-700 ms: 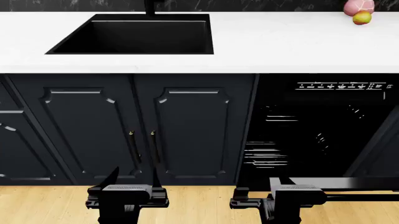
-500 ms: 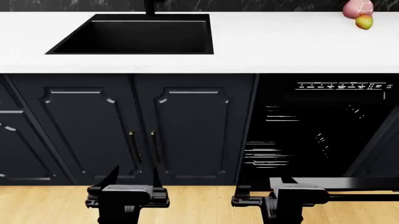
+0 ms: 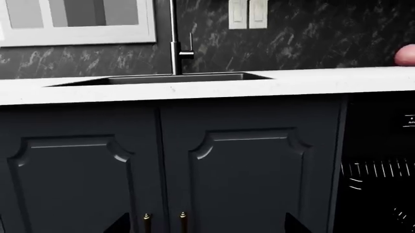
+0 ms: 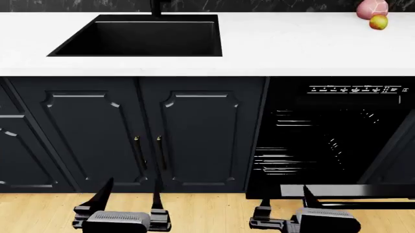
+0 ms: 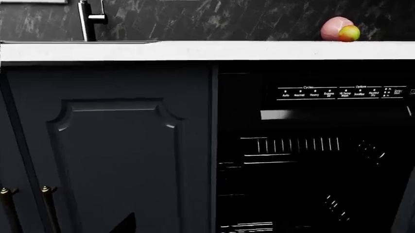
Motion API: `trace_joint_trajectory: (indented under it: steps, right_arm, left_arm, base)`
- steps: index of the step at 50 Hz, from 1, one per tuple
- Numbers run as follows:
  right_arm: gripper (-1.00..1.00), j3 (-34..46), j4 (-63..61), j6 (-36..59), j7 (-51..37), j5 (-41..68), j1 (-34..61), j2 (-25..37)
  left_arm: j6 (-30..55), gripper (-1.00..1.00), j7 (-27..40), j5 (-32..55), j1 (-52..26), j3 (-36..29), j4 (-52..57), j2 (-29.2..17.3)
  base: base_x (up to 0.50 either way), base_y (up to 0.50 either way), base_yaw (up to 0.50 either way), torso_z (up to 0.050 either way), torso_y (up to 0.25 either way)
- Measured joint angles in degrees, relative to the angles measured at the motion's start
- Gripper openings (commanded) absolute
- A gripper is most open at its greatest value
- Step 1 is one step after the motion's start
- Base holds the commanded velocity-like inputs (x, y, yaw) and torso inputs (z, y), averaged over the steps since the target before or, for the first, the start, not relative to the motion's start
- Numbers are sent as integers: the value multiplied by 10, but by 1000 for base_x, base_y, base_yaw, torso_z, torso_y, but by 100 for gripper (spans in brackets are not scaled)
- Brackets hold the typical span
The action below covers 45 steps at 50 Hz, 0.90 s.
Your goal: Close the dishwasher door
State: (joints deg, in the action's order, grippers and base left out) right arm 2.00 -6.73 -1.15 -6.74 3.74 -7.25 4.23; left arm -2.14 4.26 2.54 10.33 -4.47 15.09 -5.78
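1. Dishwasher door lies folded down and open at the floor under the worktop's right end, its silver-grey edge strip facing the robot.
2. Wire racks show inside the black dishwasher cavity, below a control strip.
3. Left tool hangs low before the navy cabinet doors, its two fingers spread wide and holding nothing.
4. Right tool sits just in front of the door's near edge, fingers apart and empty; I cannot tell if it touches the door.
5. White worktop carries a black sink towards its left and pink and yellow fruit at its far right corner.
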Motion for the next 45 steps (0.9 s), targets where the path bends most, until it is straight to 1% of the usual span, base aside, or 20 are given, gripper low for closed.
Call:
trace_joint_trajectory:
  steps: [9, 17, 26, 34, 45]
  right_arm:
    - [100, 7, 99, -110, -7, -6, -27, 3]
    - [100, 18, 261, -239, -11, -16, -7, 1]
    - [100, 24, 389, -331, 0, 7, 18, -3]
    - [100, 31, 450, -375, 14, 29, 32, -4]
    - [100, 39, 485, -401, 21, 46, 41, -2]
  left_arm:
    - [-158, 100, -6, 4, 15, -5, -139, -5]
    - [-306, 100, -8, 2, -15, -12, -325, 4]
    - [-456, 100, -14, 9, -72, -15, -541, 17]
    - [-523, 100, -30, 9, -101, 2, -644, 28]
    - [-560, 100, -49, -2, -119, 30, -705, 39]
  base:
    - [0, 0, 0, -3, 0]
    - [0, 0, 0, -50, 0]
    - [0, 0, 0, -50, 0]
    - [0, 0, 0, -50, 0]
    - [0, 0, 0, -50, 0]
